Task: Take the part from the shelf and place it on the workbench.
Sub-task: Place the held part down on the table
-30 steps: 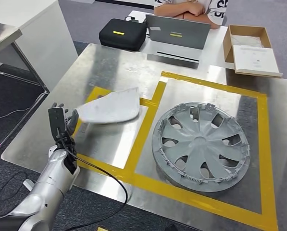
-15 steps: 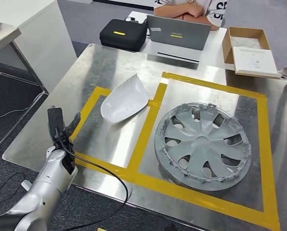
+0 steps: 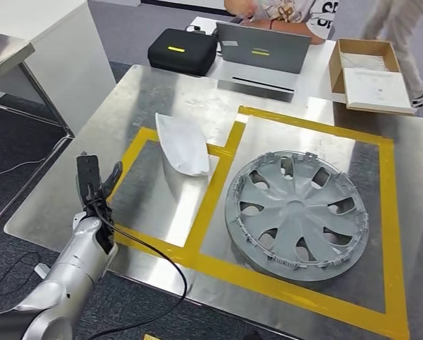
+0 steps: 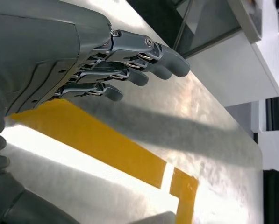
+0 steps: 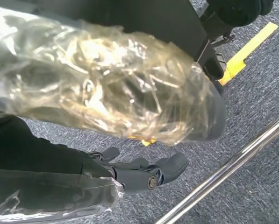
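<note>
From the head view, the white part (image 3: 183,143) lies on the metal surface (image 3: 144,92), just inside the smaller yellow tape square (image 3: 125,161), its far edge crossing the tape. It sits at about ten o'clock from the grey wheel cover (image 3: 296,215), which lies flat in the larger taped square. The left hand (image 3: 98,183) hovers over the near-left edge of the surface, at roughly seven o'clock from the part and well apart from it — fingers spread, holding nothing. Beyond the surface, at twelve o'clock, stand a black case (image 3: 181,49) and a grey laptop (image 3: 262,48), with a person's arms behind them; an open cardboard box (image 3: 370,74) sits at about two o'clock.

The left wrist view looks along that hand's fingers (image 4: 131,60), stretched out straight and loosely parted above the shiny surface, nothing between them. A band of yellow tape runs under the hand.

The right wrist view points at grey carpet floor (image 5: 257,84). The right hand (image 5: 145,172) hangs over it with its fingers extended and nothing in them — crinkled clear plastic wrap (image 5: 95,88) hides much of the arm, and a chrome bar (image 5: 229,168) crosses the floor nearby.
</note>
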You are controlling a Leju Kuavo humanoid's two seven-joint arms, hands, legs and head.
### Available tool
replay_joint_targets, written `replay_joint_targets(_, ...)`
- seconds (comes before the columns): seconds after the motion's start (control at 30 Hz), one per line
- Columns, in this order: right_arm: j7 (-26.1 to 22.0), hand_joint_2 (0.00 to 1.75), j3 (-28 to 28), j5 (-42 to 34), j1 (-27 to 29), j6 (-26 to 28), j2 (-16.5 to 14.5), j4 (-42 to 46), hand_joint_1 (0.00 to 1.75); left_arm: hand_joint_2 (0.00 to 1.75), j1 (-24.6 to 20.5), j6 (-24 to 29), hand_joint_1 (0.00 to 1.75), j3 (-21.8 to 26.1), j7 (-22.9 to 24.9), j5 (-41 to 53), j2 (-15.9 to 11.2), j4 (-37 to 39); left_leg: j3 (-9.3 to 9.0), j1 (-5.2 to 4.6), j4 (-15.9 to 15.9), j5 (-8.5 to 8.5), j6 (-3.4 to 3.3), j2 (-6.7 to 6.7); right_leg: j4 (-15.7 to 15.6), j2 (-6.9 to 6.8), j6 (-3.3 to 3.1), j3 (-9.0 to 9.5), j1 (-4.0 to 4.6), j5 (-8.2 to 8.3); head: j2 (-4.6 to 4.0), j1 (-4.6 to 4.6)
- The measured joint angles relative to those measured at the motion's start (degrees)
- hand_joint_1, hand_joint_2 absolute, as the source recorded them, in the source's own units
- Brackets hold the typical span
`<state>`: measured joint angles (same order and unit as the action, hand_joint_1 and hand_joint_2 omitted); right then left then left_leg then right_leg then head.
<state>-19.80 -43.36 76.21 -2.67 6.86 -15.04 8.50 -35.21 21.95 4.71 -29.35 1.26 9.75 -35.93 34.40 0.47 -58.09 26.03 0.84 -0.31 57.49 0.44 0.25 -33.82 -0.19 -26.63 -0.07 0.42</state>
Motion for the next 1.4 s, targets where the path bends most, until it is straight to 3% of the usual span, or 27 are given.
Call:
replay_joint_targets(0.07,0.03,0.0,0.01,0.03,-0.02,-0.2,-0.02,0.0,0.0,0.0,-0.67,0.52,0.0,-0.64,0.33,1.27,0.02,-0.39,1.53,0.1,-3.68,2.53,0.53,0.04,-0.29,-0.12,-0.6,0.16,-0.21,0.21,0.0,-0.25)
replay_joint_targets(0.13,0.14,0.0,0.02,0.06,0.02,-0.48,-0.02,0.0,0.0,0.0,-1.44,1.43,0.0,-1.72,1.4,3.22,0.02,-1.08,4.85,0.15,-11.29,6.26,0.85,0.06,-0.29,-0.23,-0.79,0.15,-0.19,0.21,0.0,-0.43)
replay_joint_targets(0.17,0.24,0.0,0.02,0.06,0.02,-0.62,-0.02,0.0,0.0,0.0,-1.8,1.83,0.0,-2.37,2.18,4.32,0.03,-1.55,6.24,0.16,-14.44,7.34,0.92,0.06,-0.27,-0.25,-0.8,0.16,-0.18,0.21,0.0,-0.41)
replay_joint_targets(0.2,0.34,0.0,0.02,0.08,0.02,-0.73,-0.02,0.0,0.0,0.0,-2.27,2.22,0.0,-3.13,3.06,5.45,0.07,-2.16,6.9,0.16,-15.95,7.38,0.91,0.06,-0.23,-0.24,-0.79,0.16,-0.17,0.21,0.0,-0.43)
replay_joint_targets(0.23,0.44,0.0,0.02,0.09,0.01,-0.81,-0.02,0.0,0.0,0.0,-2.89,2.6,0.0,-3.94,3.96,6.55,0.14,-2.91,6.5,0.16,-15.17,6.27,0.83,0.07,-0.16,-0.21,-0.78,0.16,-0.16,0.2,0.0,-0.43)
replay_joint_targets(0.27,0.51,0.0,0.02,0.11,-0.02,-0.87,-0.02,0.0,0.0,0.0,-3.66,3.08,0.0,-4.84,4.88,7.73,0.26,-3.87,5.15,0.15,-12.42,4.35,0.67,0.07,-0.07,-0.18,-0.75,0.18,-0.16,0.18,0.0,-0.43)
replay_joint_targets(0.33,0.56,0.0,0.04,0.15,-0.02,-0.98,-0.02,0.0,0.0,0.0,-5.48,4.18,0.0,-6.9,6.69,10.22,0.54,-6.21,1.53,0.08,-4.91,0.83,0.24,0.06,0.22,-0.15,-0.51,0.08,-0.03,0.06,0.0,-0.43)
replay_joint_targets(0.37,0.57,0.0,0.05,0.17,-0.01,-1.04,-0.02,0.0,0.0,0.0,-6.3,4.59,0.0,-7.95,7.52,11.23,0.69,-7.37,0.28,0.02,-2.16,0.08,0.0,0.05,0.36,-0.16,-0.28,-0.1,0.07,0.04,0.0,-0.39)
replay_joint_targets(0.47,0.58,0.0,0.06,0.18,0.01,-1.1,-0.02,0.0,0.0,0.0,-7.37,5.11,0.0,-10.41,9.11,12.55,1.2,-10.11,-0.36,-0.22,-0.09,0.2,-0.71,0.01,0.39,-0.21,0.56,-0.5,0.14,0.17,0.0,-0.31)
replay_joint_targets(0.53,0.57,0.0,0.06,0.18,0.01,-1.12,-0.01,0.0,0.0,0.0,-7.48,5.22,0.0,-11.35,9.45,12.76,1.5,-11.37,-0.42,-0.07,0.22,-0.04,-1.33,0.08,1.49,-0.23,1.17,-1.2,0.04,-0.75,0.0,-0.25)
replay_joint_targets(0.57,0.57,0.0,0.06,0.18,0.01,-1.12,-0.01,0.0,0.0,0.0,-7.56,5.24,0.0,-11.64,9.49,12.81,1.64,-11.78,-0.45,0.06,0.35,-0.16,-1.61,0.11,3.4,-0.25,1.44,-2.14,-0.01,-1.98,0.0,-0.14)
replay_joint_targets(0.67,0.57,0.0,0.06,0.18,0.02,-1.13,0.0,0.0,0.0,0.0,-7.53,5.25,0.0,-12.39,9.5,12.87,1.84,-12.43,-0.38,0.07,0.35,-0.2,-1.99,0.15,13.55,-0.29,1.93,-6.95,-0.15,-6.65,0.0,0.09)
replay_joint_targets(0.73,0.57,0.0,0.06,0.18,0.02,-1.16,0.0,0.0,0.0,0.0,-7.35,5.24,0.0,-12.72,9.42,12.99,1.89,-12.69,-0.38,0.04,0.3,-0.19,-2.02,0.14,15.99,-0.29,1.98,-8.24,-0.17,-6.42,0.0,0.1)
replay_joint_targets(0.77,0.57,0.0,0.06,0.18,0.01,-1.18,0.0,0.0,0.0,0.0,-7.32,5.24,0.0,-12.88,9.32,13.18,1.94,-12.96,-0.42,0.04,0.27,-0.17,-2.0,0.12,13.85,-0.3,1.91,-7.25,-0.18,-4.78,0.0,0.09)
replay_joint_targets(0.83,0.57,0.0,0.07,0.17,0.0,-1.27,0.0,0.0,0.0,0.0,-7.42,5.26,0.0,-13.55,9.24,13.96,2.14,-13.95,-0.48,-0.06,0.19,-0.08,-1.81,0.03,6.41,-0.36,1.65,-3.51,-0.18,-1.21,0.0,0.09)
replay_joint_targets(0.9,0.59,0.0,0.07,0.15,0.02,-1.46,0.0,0.0,0.0,0.0,-7.61,5.42,0.0,-14.73,9.93,15.29,2.4,-15.58,-0.21,-0.27,0.01,-0.12,-1.35,-0.09,1.4,-0.34,1.25,-0.94,-0.09,0.12,0.0,0.02)
replay_joint_targets(1.0,0.64,0.0,0.06,0.1,0.02,-1.69,-0.01,0.0,0.0,0.0,-7.69,5.61,0.0,-16.97,11.77,16.99,2.69,-18.09,0.17,-0.26,-0.12,-0.21,-0.49,-0.07,0.66,-0.14,0.51,-0.8,-0.07,0.16,0.0,-0.03)
replay_joint_targets(1.07,0.67,0.0,0.07,0.07,0.01,-1.72,-0.02,0.0,0.0,0.0,-7.8,5.62,0.0,-18.22,12.53,17.58,2.84,-19.5,0.9,-0.2,-2.12,1.63,0.12,0.01,0.31,-0.15,-0.11,-0.74,-0.27,0.48,0.0,-0.18)
replay_joint_targets(1.17,0.71,0.0,0.08,0.05,0.02,-1.77,-0.02,0.0,0.0,0.0,-7.77,5.65,0.0,-19.44,12.96,17.98,2.88,-20.64,4.7,-0.13,-11.93,7.19,0.7,0.06,0.16,-0.19,-0.6,-0.82,-0.31,0.71,0.0,-0.36)
replay_joint_targets(1.2,0.72,0.0,0.07,0.05,0.02,-1.78,-0.02,0.0,0.0,0.0,-7.61,5.66,0.0,-19.71,13.07,18.0,2.89,-20.75,5.68,-0.12,-14.59,8.13,0.73,0.06,0.17,-0.18,-0.66,-0.88,-0.28,0.77,0.0,-0.36)
replay_joint_targets(1.23,0.73,0.0,0.07,0.05,0.02,-1.79,-0.02,0.0,0.0,0.0,-7.45,5.66,0.0,-19.95,13.15,18.01,2.9,-20.85,5.85,-0.12,-15.47,8.01,0.66,0.06,0.18,-0.16,-0.7,-0.96,-0.24,0.86,0.0,-0.37)
replay_joint_targets(1.27,0.74,0.0,0.07,0.05,0.02,-1.79,-0.02,0.0,0.0,0.0,-7.36,5.62,0.0,-20.16,13.22,18.01,2.93,-20.98,5.01,-0.13,-14.24,6.88,0.5,0.06,0.19,-0.15,-0.68,-1.01,-0.2,0.94,0.0,-0.38)
replay_joint_targets(1.33,0.76,0.0,0.07,0.05,0.01,-1.79,-0.02,0.0,0.0,0.0,-7.41,5.42,0.0,-20.74,13.26,18.0,3.06,-21.42,1.17,-0.23,-7.35,3.33,-0.12,0.06,0.21,-0.14,-0.49,-1.08,-0.06,1.12,0.0,-0.37)
replay_joint_targets(1.4,0.78,0.0,0.08,0.05,0.0,-1.8,-0.02,0.0,0.0,0.0,-7.62,5.18,0.0,-21.22,13.26,17.99,3.28,-21.86,-1.82,-0.4,-1.43,1.61,-0.71,0.06,0.41,-0.18,-0.12,-1.4,0.2,1.35,0.0,-0.31)
